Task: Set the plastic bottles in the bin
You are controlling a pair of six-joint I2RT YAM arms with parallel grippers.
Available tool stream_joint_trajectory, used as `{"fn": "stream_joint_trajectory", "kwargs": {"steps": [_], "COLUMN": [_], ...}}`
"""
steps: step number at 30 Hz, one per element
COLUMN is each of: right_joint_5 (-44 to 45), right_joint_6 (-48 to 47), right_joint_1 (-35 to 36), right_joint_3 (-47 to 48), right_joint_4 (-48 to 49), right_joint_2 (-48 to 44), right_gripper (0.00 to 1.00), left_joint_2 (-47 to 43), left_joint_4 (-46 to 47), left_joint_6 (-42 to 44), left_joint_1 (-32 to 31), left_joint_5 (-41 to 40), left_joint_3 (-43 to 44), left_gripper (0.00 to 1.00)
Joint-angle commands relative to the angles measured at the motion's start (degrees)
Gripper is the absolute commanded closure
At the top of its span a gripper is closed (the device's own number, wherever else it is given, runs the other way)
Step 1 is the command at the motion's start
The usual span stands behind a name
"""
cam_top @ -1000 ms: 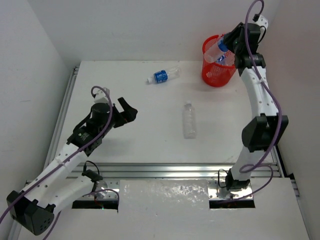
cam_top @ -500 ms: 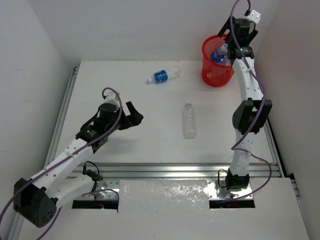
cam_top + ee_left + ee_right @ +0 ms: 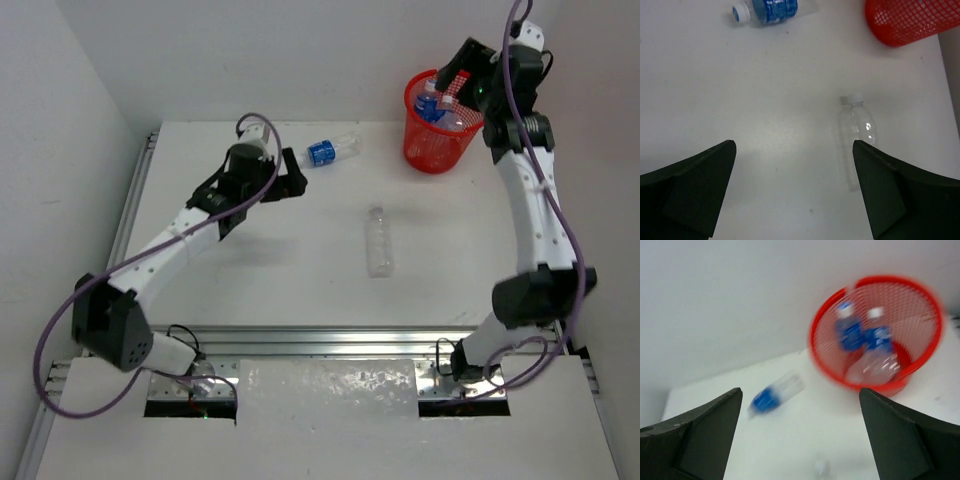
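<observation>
Counter (image 3: 300,290) carries bin (image 3: 436,140) at far right. Right gripper (image 3: 462,75) hangs over its rim, jaws spread, empty. Left gripper (image 3: 293,186) also has jaws spread and empty, and is the nearer arm to blue-label bottle (image 3: 322,152), which lies just beyond the jaws with its long axis left-right, cap left. Plain bottle (image 3: 378,240) lies mid-counter, axis near-far, cap at the far end. Binned bottles (image 3: 860,340) are blurred, 2 of them.

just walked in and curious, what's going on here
A robot is putting bottles into a bin. The right hand hangs open up by the red bin, which holds two bottles. The left hand, open too, is near a blue-label bottle lying on the table. A plain bottle lies mid-table. Neither is binned yet.
</observation>
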Motion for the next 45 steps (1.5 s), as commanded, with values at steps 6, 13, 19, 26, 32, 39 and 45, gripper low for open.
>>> {"fn": "stream_joint_trajectory", "kwargs": {"steps": [6,13,19,26,32,39,45], "right_joint_5": [-26.98,-33.49,-38.95,-44.22,-45.11,-41.95,-41.94], "right_joint_6": [1.07,5.56,4.59,4.15,3.80,2.92,3.26], "right_joint_1": [9.35,10.76,11.29,11.29,11.29,11.29,11.29], "right_joint_3": [-44.26,-59.79,-67.35,-69.12,-69.21,-68.86,-66.49], "right_joint_4": [5.57,6.46,2.33,0.83,3.21,3.73,10.56], "right_joint_2": [-31.15,-48.65,-59.29,-63.08,-61.33,-59.30,-53.60], "right_gripper": [0.01,0.01,0.01,0.01,0.01,0.01,0.01], "left_joint_2": [27.29,51.38,60.19,71.26,75.57,67.27,36.45], "left_joint_4": [2.17,-1.70,5.75,10.26,14.30,15.62,17.90], "left_joint_6": [36.10,53.57,51.90,51.37,53.57,49.02,26.63], "left_joint_1": [3.46,6.01,8.21,7.86,6.10,4.87,4.34], "left_joint_5": [2.62,16.86,25.47,25.47,20.11,12.75,19.12], "left_joint_3": [31.20,51.54,57.98,66.83,67.02,63.35,33.23], "left_gripper": [0.00,0.00,0.00,0.00,0.10,0.98,1.00]}}
